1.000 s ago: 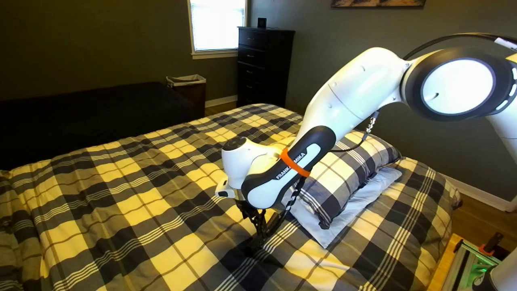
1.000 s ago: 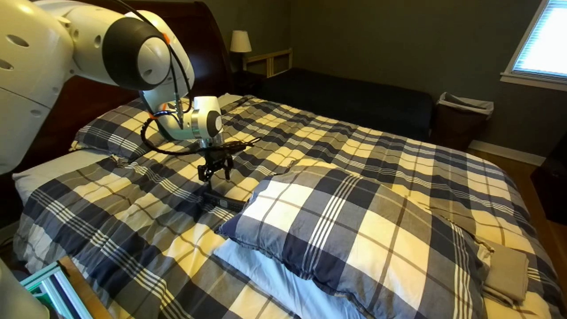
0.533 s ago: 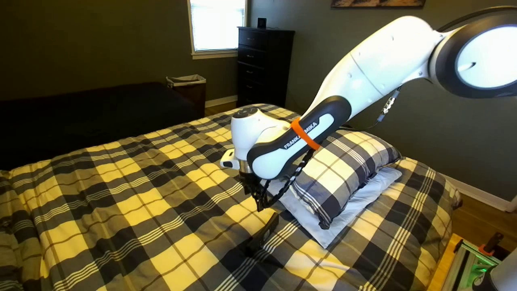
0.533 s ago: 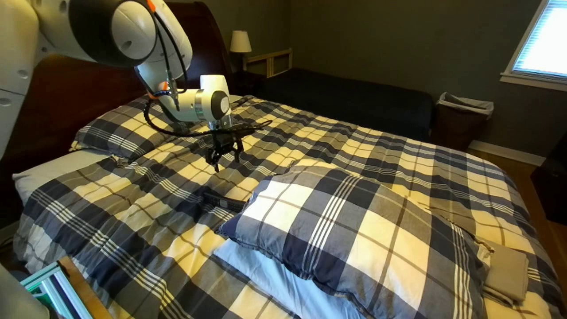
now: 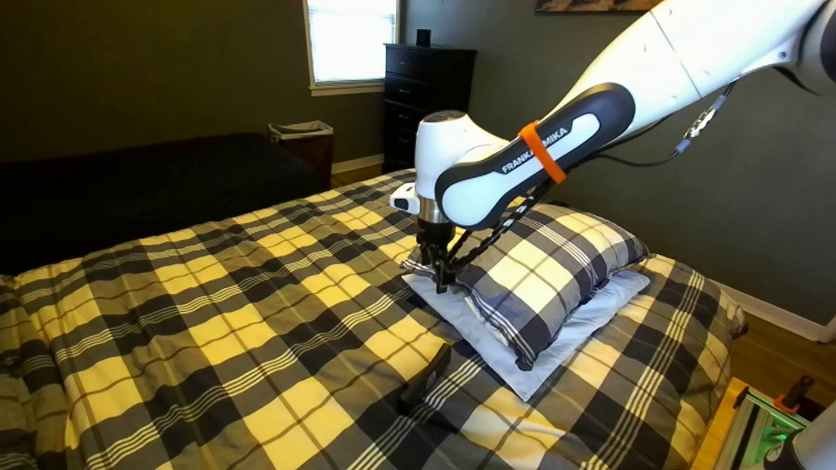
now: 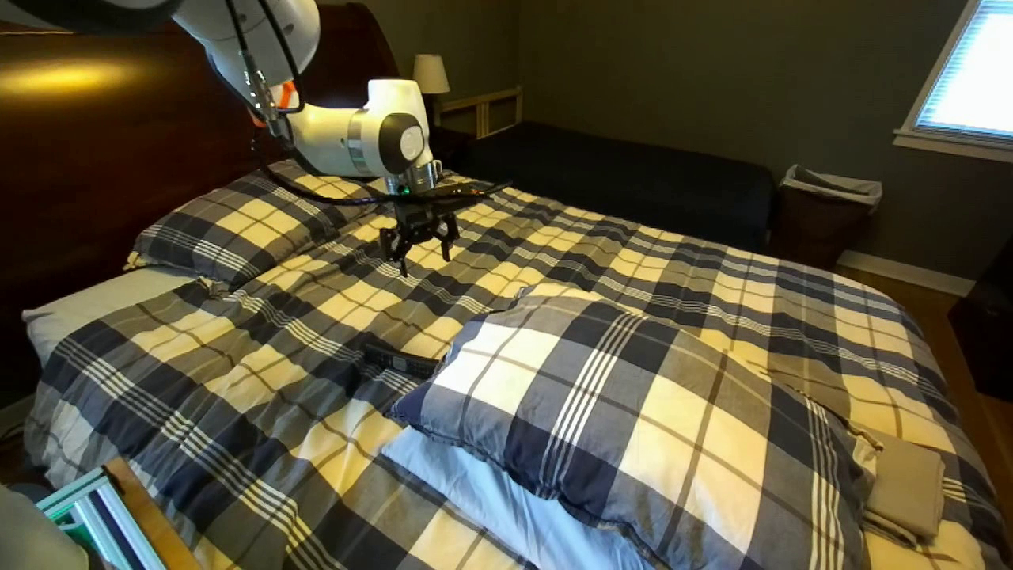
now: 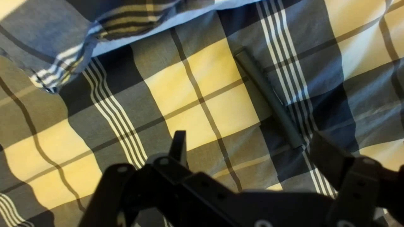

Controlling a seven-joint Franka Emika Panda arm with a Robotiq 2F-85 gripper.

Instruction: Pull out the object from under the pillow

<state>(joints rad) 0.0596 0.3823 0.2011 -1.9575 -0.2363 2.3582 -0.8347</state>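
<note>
The object, a long dark bar, lies on the plaid bedspread, apart from the pillow. In an exterior view the object has its right end hidden behind the corner of the pillow. In the wrist view the whole object shows, clear of the pillow at the upper left. My gripper is open and empty, raised above the bed. In the wrist view the gripper has its fingers wide apart, with only bedspread between them and the object's lower end near the right finger.
A flat pale-blue cushion lies under the pillow. A second plaid pillow is by the headboard. Folded grey cloth lies past the pillow. A metal-framed stand is at the bed's edge.
My gripper has risen away from the object and moved toward the foot of the bed, staying open. The object and the pillow have not moved.
</note>
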